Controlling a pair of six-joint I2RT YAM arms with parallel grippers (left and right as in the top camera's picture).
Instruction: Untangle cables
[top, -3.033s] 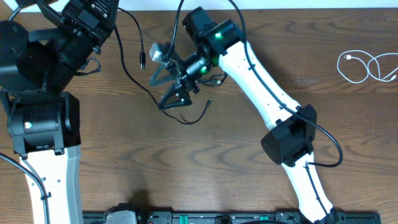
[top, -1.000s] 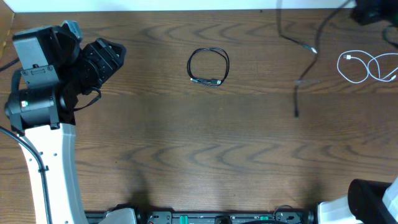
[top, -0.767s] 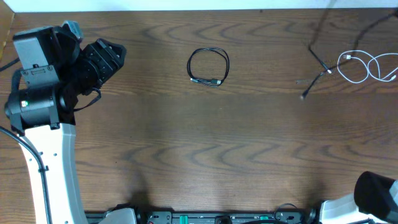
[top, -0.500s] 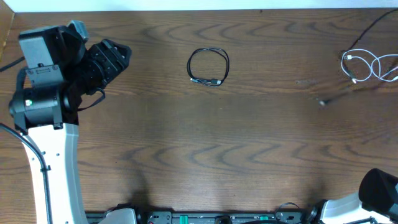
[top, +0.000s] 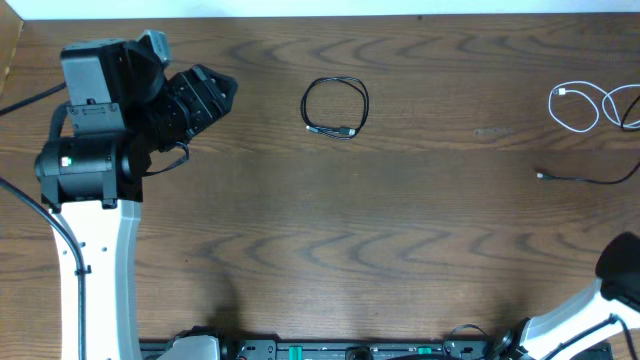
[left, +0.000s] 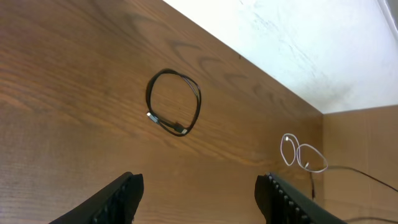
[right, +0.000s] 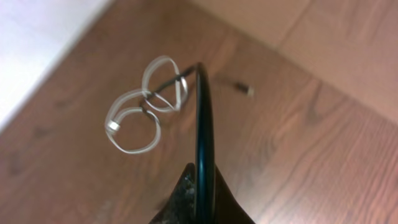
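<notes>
At the far left, the left fingers (top: 215, 90) are apart with nothing between them. They hang above the bench (top: 330, 250) and point toward the middle. The left wrist view shows only bare wood in the gap.

In the middle of the bench lies the coiled black cable (top: 336, 107). It is one neat ring with both ends tucked in, well apart from everything else.

Further right, the loose black cable (top: 590, 180) trails across the wood. Its plug end (top: 541, 176) rests on the bench, and the rest runs off the right edge of the overhead view.

Just behind it is the white cable (top: 588, 106), lying in a couple of loops near the right edge.

The right fingers (right: 200, 190) are out of the overhead view. In the right wrist view they are pressed together on the loose black cable, which they hold up above the white loops.

The job looks close to done. The cords are already parted, and the step in hand seems to be setting down the last black one.

From the wrist view the held cord crosses in front of the white loops, and I cannot tell whether it touches them. The next move therefore calls for carrying the held end toward the front of the bench, away from the white cable. It should then be lowered and let go so that nothing overlaps.
</notes>
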